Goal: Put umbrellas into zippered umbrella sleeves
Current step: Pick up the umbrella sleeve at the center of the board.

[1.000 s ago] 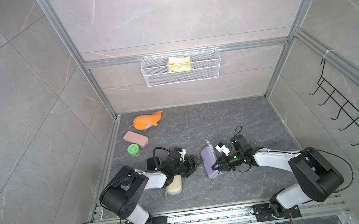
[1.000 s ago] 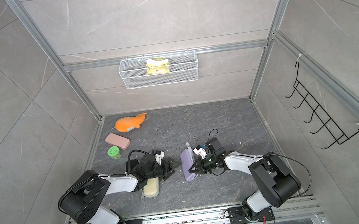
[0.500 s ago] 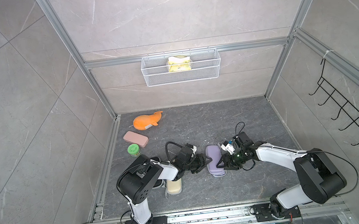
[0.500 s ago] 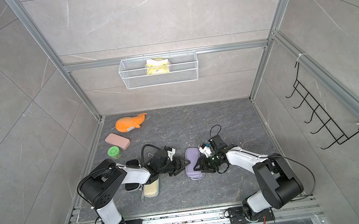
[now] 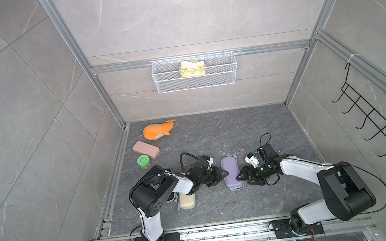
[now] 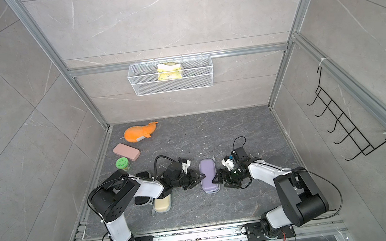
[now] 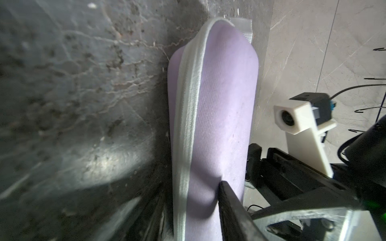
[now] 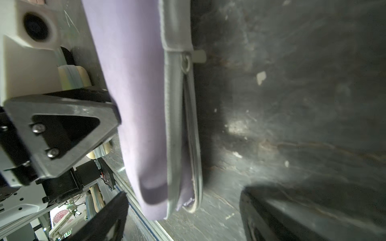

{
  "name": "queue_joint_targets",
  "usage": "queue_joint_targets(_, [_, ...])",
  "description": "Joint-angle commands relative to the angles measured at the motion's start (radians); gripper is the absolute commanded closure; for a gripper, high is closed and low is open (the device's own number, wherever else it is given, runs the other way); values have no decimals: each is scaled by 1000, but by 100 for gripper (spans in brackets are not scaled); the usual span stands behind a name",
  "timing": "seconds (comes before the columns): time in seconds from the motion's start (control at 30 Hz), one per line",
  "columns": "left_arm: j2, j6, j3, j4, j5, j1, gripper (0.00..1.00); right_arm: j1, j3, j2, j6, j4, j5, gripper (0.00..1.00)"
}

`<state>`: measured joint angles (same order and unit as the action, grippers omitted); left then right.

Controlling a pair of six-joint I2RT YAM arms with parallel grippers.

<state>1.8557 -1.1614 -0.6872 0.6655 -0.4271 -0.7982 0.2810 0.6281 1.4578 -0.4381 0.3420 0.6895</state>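
The right hand [image 5: 244, 181] has sprung open beside the lavender sleeve [image 5: 230, 171] while the left hand [image 5: 219, 179] pinches it, taking over the hold.

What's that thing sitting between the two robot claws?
The lavender sleeve lies flat between the left gripper and the right gripper, with nothing else in the gap. Both top views show it.
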Motion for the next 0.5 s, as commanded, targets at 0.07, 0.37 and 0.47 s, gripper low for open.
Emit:
queue_joint_targets(0.07, [70,-42,55,26,-6,-10,63,11,-81,45,-66,-180,26,21])
queue_joint_targets(0.37, [132,-112,64,169,-25,-33,74,45,-170,69,-176,-400,40,45])
queue_joint_targets(0.47, [123,-125,59,189,-27,-42,75,45,-184,65,-215,-457,57,65])
